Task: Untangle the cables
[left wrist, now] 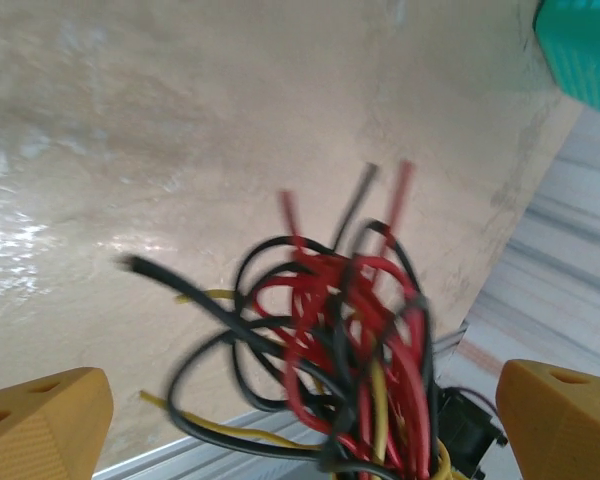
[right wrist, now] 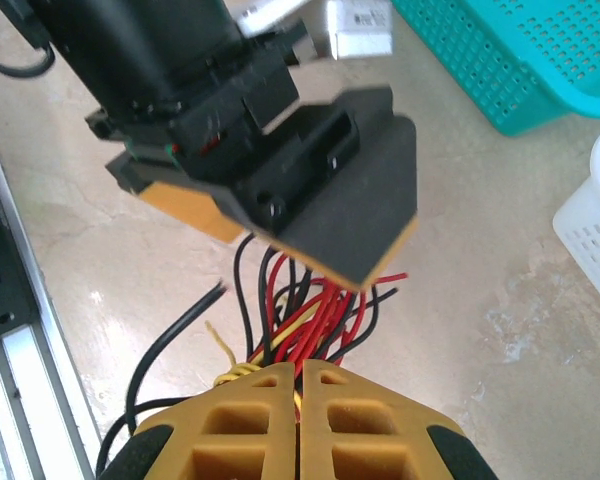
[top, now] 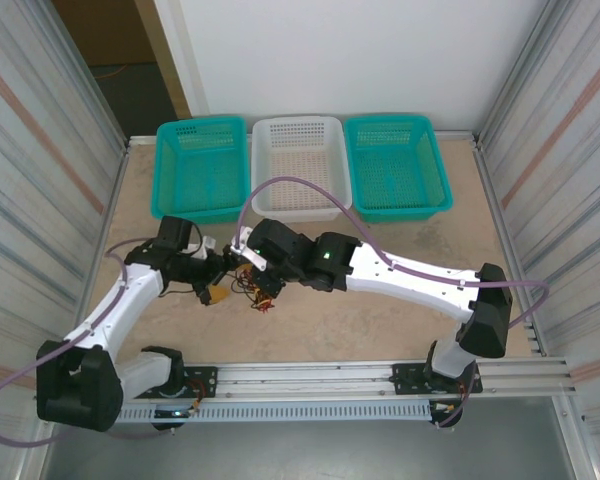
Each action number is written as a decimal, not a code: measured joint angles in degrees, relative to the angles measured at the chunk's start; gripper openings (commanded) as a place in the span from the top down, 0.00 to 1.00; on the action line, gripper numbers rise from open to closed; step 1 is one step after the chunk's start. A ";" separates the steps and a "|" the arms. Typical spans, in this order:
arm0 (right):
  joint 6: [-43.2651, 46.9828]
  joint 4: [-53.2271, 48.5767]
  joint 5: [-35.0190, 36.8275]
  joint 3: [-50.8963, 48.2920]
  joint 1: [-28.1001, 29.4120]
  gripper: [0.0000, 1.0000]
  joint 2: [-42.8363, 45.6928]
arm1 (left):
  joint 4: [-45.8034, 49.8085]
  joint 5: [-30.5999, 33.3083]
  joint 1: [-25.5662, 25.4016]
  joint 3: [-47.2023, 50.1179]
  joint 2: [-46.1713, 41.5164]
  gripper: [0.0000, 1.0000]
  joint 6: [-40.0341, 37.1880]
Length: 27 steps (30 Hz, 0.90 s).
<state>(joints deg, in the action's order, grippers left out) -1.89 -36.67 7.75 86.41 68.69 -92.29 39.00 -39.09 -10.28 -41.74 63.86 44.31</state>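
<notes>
The cables [left wrist: 350, 340] are a tangled bundle of red, black and yellow wires, hanging blurred between my left gripper's two wide-apart orange fingers [left wrist: 40, 425]. My left gripper [left wrist: 300, 410] is open around the bundle. My right gripper [right wrist: 302, 385] is shut on the cables [right wrist: 315, 315], with red and yellow strands pinched between its orange fingers. Directly ahead of it is the left gripper [right wrist: 310, 215], and the wires run up between that gripper's fingers. From above, both grippers meet at the table's centre-left, left gripper [top: 217, 285], right gripper [top: 258, 270], with the cables [top: 263, 300] dangling just below them.
Three baskets stand along the back edge: teal [top: 202, 190], white [top: 298, 195], teal [top: 395, 190]. A metal rail [top: 380, 378] runs along the near edge. Corrugated walls close both sides. Lavender hoses loop over the arms.
</notes>
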 measured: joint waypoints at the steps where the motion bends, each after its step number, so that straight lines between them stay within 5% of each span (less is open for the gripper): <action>1: 0.02 0.00 0.00 0.02 0.00 1.00 -0.02 | 0.13 0.02 0.35 0.00 -0.24 0.01 0.04; 12: 0.02 0.87 -0.50 0.07 0.63 1.00 -0.35 | -9.11 -1.81 -6.73 5.11 0.20 0.06 7.69; 27: 0.02 1.97 -2.21 0.13 0.72 1.00 -0.35 | -22.93 -4.31 -6.73 9.42 1.84 0.78 16.46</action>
<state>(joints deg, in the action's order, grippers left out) -1.87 -34.70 5.54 86.54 69.41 -92.64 16.08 -43.40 -17.02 -32.32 65.69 60.77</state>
